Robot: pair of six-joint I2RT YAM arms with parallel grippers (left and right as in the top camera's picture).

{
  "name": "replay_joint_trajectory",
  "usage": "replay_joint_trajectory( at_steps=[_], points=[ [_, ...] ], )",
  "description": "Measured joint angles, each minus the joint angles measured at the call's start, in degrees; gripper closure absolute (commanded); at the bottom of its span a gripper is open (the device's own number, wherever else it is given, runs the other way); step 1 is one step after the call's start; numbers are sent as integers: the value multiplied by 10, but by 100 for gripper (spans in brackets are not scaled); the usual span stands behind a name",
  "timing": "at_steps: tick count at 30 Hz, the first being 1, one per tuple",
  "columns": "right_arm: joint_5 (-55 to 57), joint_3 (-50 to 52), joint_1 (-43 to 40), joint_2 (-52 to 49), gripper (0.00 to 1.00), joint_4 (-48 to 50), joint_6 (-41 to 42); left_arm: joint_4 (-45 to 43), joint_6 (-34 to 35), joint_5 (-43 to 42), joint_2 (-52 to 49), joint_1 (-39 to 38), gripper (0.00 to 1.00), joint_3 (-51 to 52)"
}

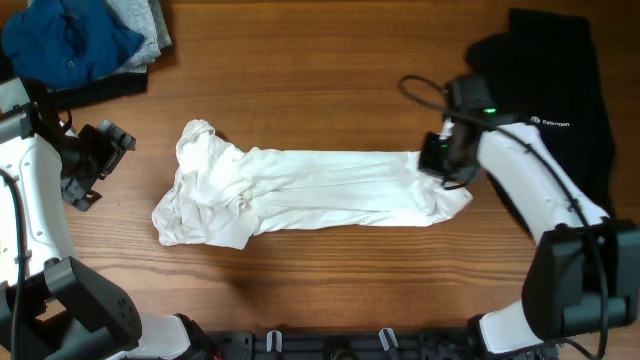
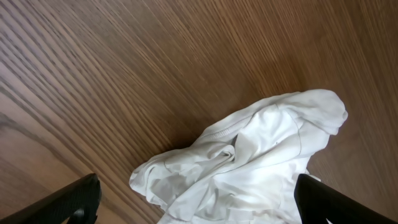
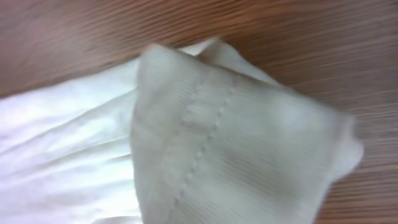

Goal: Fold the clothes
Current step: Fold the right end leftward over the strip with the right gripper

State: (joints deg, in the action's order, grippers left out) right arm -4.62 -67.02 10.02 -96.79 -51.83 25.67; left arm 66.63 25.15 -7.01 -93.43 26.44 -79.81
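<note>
The clothes, one white wrinkly T-shirt (image 1: 310, 190), lie stretched left to right across the middle of the wooden table (image 1: 320, 90), bunched at the left end. My right gripper (image 1: 441, 163) sits on the shirt's right end, shut on the fabric. In the right wrist view a stitched hem (image 3: 236, 143) fills the frame, close and blurred, and hides the fingers. My left gripper (image 1: 104, 165) hangs open to the left of the shirt, apart from it. In the left wrist view its two dark fingers (image 2: 71, 202) stand wide at the bottom corners, with the bunched shirt end (image 2: 249, 162) ahead of them.
A pile of blue and grey garments (image 1: 75, 40) lies at the back left corner. A black garment with a small white logo (image 1: 560, 110) lies at the right, under and behind my right arm. Bare wood surrounds the shirt.
</note>
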Motion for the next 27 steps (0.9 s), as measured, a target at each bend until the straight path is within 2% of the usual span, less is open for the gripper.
replay_joint_trajectory(
  at_steps=[6,9,10,12,13,14,15,21,23,25,27],
  points=[
    [5,0,84,-1,94,8,38,0,0,0,0,0,0,0],
    [6,0,102,-3,87,19,54,0,0,0,0,0,0,0],
    [6,0,107,-5,79,24,58,0,0,0,0,0,0,0],
    [3,0,113,-7,41,32,61,0,0,0,0,0,0,0],
    [1,0,114,-7,26,35,67,0,0,0,0,0,0,0],
    [-4,0,116,-7,18,38,67,0,0,0,0,0,0,0],
    [-8,0,118,-7,14,39,67,0,0,0,0,0,0,0],
    [-18,-1,118,-7,10,36,67,0,0,0,0,0,0,0],
    [-19,-9,114,-7,3,23,66,0,0,0,0,0,0,0],
    [-20,-26,105,-7,0,3,59,0,0,0,0,0,0,0],
    [-19,-40,92,-7,5,-10,56,0,0,0,0,0,0,0]
  ],
)
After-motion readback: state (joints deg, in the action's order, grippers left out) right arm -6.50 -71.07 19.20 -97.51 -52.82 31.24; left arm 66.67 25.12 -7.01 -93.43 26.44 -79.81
